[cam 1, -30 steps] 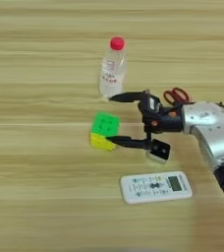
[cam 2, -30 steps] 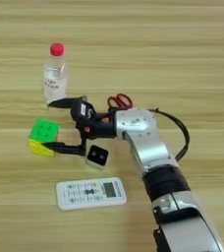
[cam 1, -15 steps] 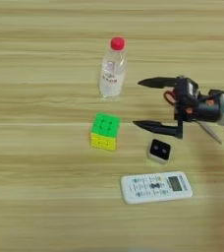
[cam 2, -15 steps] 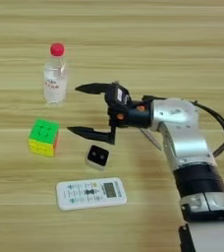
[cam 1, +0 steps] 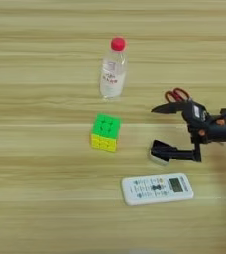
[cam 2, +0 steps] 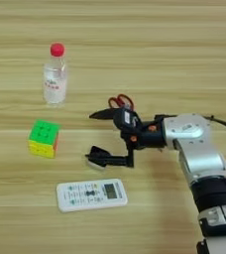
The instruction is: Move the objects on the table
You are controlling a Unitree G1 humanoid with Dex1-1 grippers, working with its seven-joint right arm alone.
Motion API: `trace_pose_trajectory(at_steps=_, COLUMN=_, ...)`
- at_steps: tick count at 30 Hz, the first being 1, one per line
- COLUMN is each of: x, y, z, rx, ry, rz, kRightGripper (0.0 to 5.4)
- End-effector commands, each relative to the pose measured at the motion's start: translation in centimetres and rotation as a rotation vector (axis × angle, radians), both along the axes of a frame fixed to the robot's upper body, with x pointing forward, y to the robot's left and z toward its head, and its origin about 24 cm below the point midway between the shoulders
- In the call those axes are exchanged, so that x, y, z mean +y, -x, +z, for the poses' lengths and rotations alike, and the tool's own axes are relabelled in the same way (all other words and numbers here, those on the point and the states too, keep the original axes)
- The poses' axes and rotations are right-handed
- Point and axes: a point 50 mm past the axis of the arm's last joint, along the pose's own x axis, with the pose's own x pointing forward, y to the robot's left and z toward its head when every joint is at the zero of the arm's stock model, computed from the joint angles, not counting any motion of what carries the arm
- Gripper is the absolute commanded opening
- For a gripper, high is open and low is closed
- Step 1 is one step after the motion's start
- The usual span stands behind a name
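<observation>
Jaws wide open on the right gripper (cam 2: 97,135), lower finger over the small black cube (cam 1: 159,153). Could easily nudge it into the white remote control (cam 1: 157,188).

You see only the handles of the red-handled scissors (cam 2: 121,101); their blades are hidden behind the end effector (cam 2: 96,136) and its black body; the small black cube with two white dots (cam 1: 159,153) is mostly covered by the lower finger (cam 1: 177,153), so its dots do not show and you cannot tell whether that finger touches it; in the left eye view the silver forearm (cam 2: 194,149) is cut off at the right edge; the buttons on the white remote control (cam 2: 91,194) are too small for you to read.
</observation>
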Motion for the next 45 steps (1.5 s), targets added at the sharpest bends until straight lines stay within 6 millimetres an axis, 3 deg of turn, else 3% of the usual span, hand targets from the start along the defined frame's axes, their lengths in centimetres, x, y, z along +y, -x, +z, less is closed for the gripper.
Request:
trace_pose_trajectory(at_steps=1, x=-0.4, y=-0.9, z=1.6, rx=-0.105, ry=0.078, rz=-0.013, kRightGripper=5.38)
trace_pose_trajectory(at_steps=11, x=-0.4, y=-1.1, z=0.4, rx=-0.104, ry=0.147, rz=-0.02, kRightGripper=5.38)
trace_pose_trajectory(at_steps=37, x=-0.7, y=-1.2, z=-0.5, rx=-0.091, ry=0.177, rz=-0.023, kRightGripper=2.59)
trace_pose_trajectory(at_steps=45, x=-0.7, y=-1.2, z=-0.5, rx=-0.092, ry=0.174, rz=-0.02, kRightGripper=2.55)
